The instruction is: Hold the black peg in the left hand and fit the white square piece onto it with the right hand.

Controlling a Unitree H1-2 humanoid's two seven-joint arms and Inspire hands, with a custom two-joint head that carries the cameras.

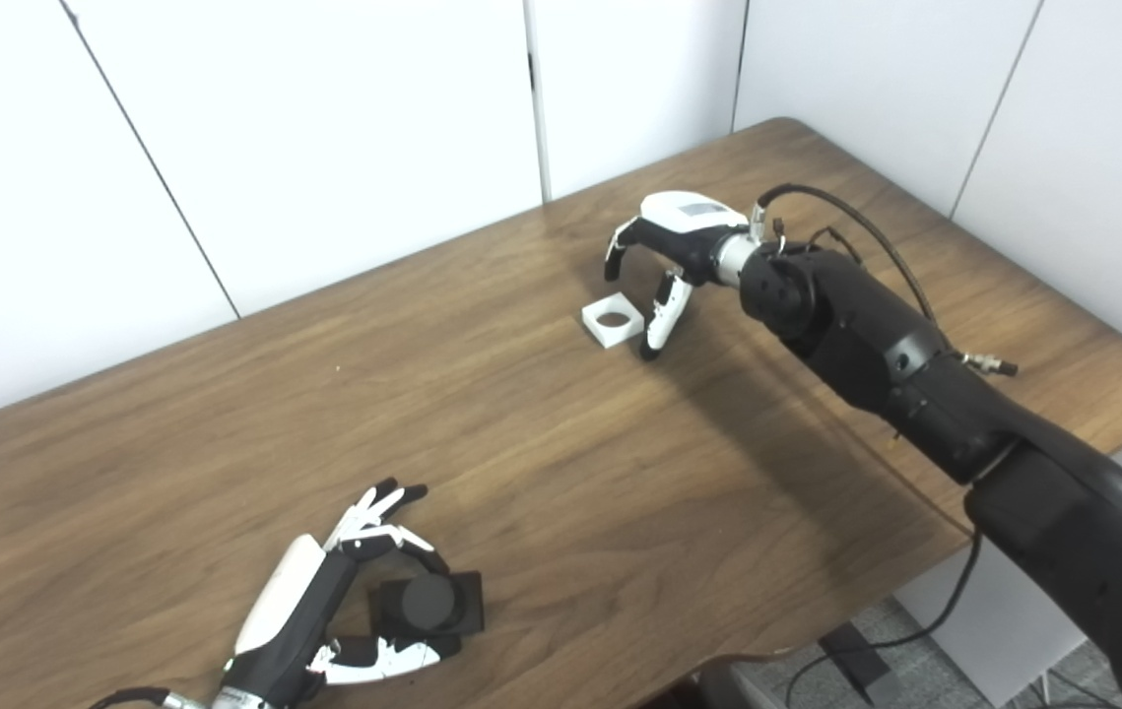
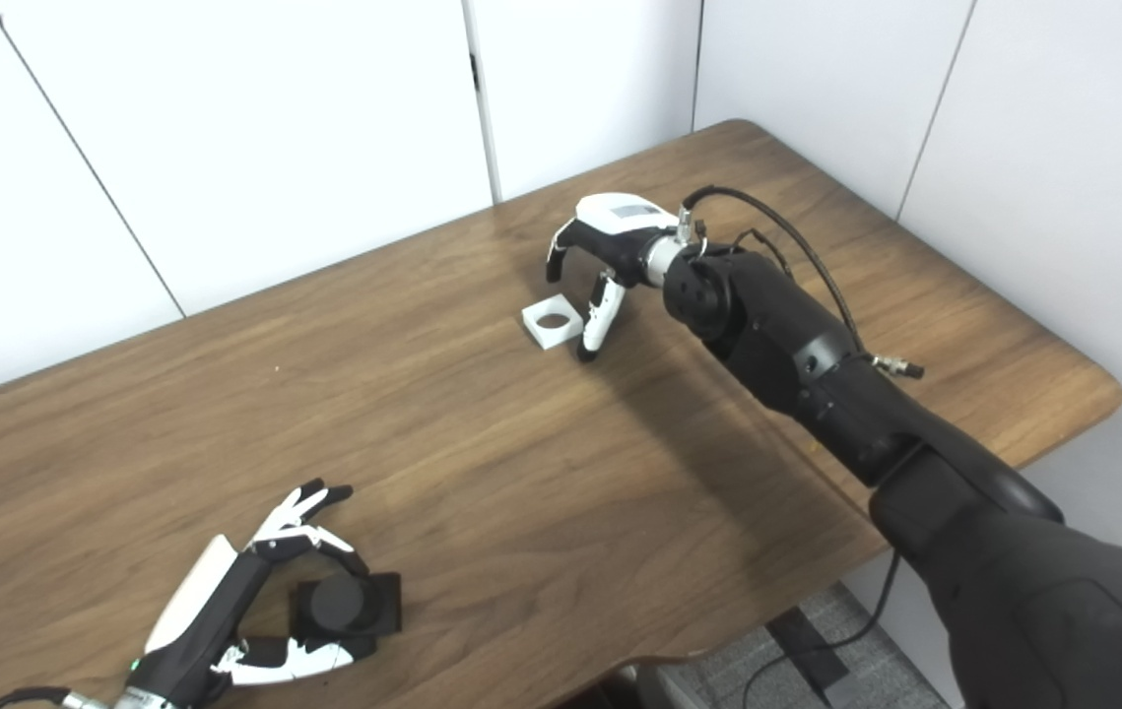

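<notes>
The black peg [image 1: 429, 603], a round post on a square black base, stands on the table near the front edge. My left hand [image 1: 324, 601] holds it, with index finger and thumb closed on two sides of the base. The white square piece [image 1: 612, 320] with a round hole lies flat on the table at the far middle. My right hand [image 1: 664, 266] hovers just over and to the right of it, open, with curled fingers above it and the thumb pointing down beside its right edge.
The wooden table [image 1: 541, 463] has a rounded front edge and a right edge near my right arm [image 1: 876, 345]. White wall panels stand behind it. Cables [image 1: 925, 630] and grey floor show below the table at the lower right.
</notes>
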